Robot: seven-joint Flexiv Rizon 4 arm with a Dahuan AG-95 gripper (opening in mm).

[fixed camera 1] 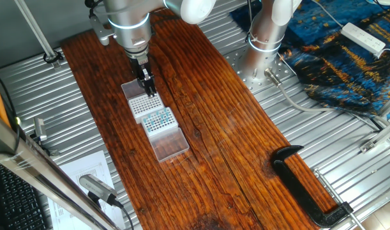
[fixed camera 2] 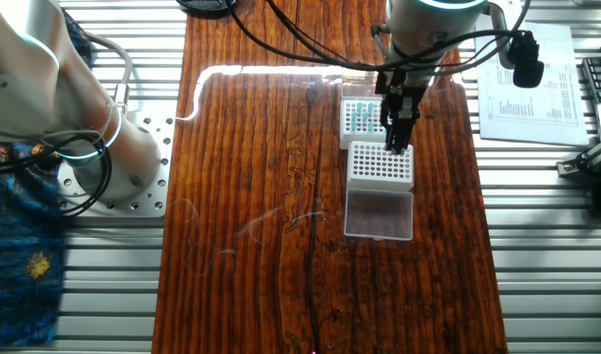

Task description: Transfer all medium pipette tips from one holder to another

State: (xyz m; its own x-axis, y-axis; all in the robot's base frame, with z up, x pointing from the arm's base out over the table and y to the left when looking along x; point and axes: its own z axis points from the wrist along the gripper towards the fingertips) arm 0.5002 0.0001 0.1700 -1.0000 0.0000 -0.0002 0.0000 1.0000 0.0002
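While the gripper (fixed camera 2: pixel 398 147) hangs over the white rack (fixed camera 2: pixel 382 163), jaw state not discernible, the medium pipette tips (fixed camera 2: pixel 362 119) sit in the neighbouring rack (fixed camera 2: pixel 363 139). Step: descend plumb over one hole; avoid grazing neighbouring holes. Rightward: open lid (fixed camera 1: pixel 170 144), clamp (fixed camera 1: pixel 309 191).

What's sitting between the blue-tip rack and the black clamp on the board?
Only bare wooden board between the blue-tip rack and the black clamp, seen in one fixed view.
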